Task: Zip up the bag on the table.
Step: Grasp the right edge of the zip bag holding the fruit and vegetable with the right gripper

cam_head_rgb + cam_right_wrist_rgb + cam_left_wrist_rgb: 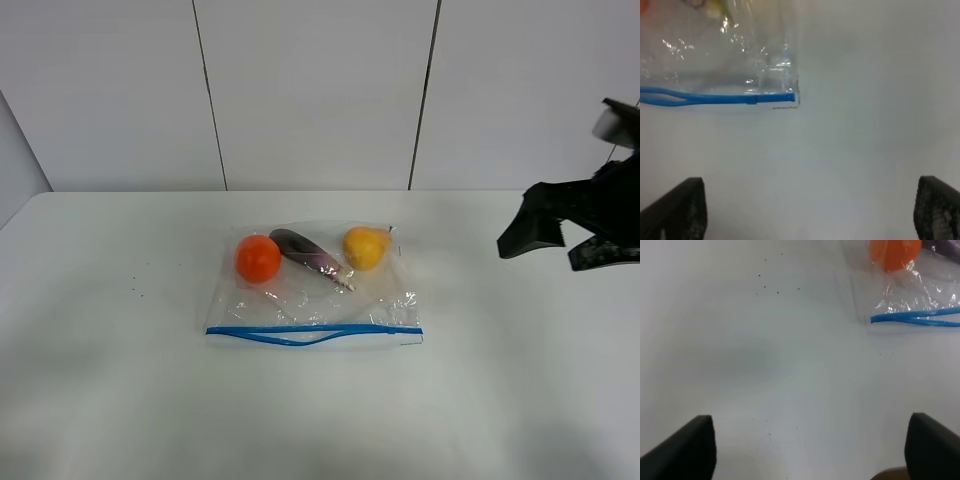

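The clear, crinkly bag [312, 290] lies flat in the middle of the white table [120, 330], holding an orange [258, 258], a purple eggplant [310, 258] and a yellow pear [365, 247]. Its blue zip strip [310, 333] runs along the near edge, and its two lines part in the middle. My right gripper [548, 248] hovers open, off to the right of the bag. In the right wrist view, the right gripper [810, 182] is apart from the strip's closed end [770, 98]. In the left wrist view, the left gripper [810, 420] is open over bare table, short of the strip's other end [915, 317].
A white panelled wall [310, 90] stands behind the table's far edge. A few dark specks [770, 287] dot the tabletop left of the bag. The left arm does not show in the exterior high view.
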### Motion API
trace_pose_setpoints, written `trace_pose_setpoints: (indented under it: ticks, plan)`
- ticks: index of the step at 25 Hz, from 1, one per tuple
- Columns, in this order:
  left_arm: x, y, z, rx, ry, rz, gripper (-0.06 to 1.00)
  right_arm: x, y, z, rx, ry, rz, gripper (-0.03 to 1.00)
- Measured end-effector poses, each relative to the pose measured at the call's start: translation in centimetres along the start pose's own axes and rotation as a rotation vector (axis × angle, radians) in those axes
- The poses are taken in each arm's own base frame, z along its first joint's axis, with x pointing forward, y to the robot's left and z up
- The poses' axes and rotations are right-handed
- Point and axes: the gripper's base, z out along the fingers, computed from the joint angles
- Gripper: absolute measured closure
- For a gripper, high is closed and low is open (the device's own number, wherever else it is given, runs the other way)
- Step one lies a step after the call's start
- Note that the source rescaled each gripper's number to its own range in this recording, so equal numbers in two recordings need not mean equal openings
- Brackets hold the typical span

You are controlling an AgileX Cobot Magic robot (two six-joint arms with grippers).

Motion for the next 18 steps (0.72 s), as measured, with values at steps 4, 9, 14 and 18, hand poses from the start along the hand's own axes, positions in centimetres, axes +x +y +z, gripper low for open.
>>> trace_pose_setpoints:
  ticks: [4,9,14,18]
  plan:
    - [0.0,0.0,0.0,0.000,0.000,0.000,-0.06,-2.1,-1.1,5.3,-0.059,0.083,-0.003,0.06]
    - [0.0,0.0,0.0,0.000,0.000,0.000,-0.06,-2.8,-2.4,10.9,-0.117,0.140,-0.011,0.06]
    - [0.0,0.0,0.0,0.000,0.000,0.000,-0.06,-2.7,-2.9,14.5,-0.197,0.163,-0.057,0.06]
    - [0.0,0.0,0.0,0.000,0.000,0.000,-0.06,-3.4,-3.7,16.6,-0.275,0.161,-0.030,0.06]
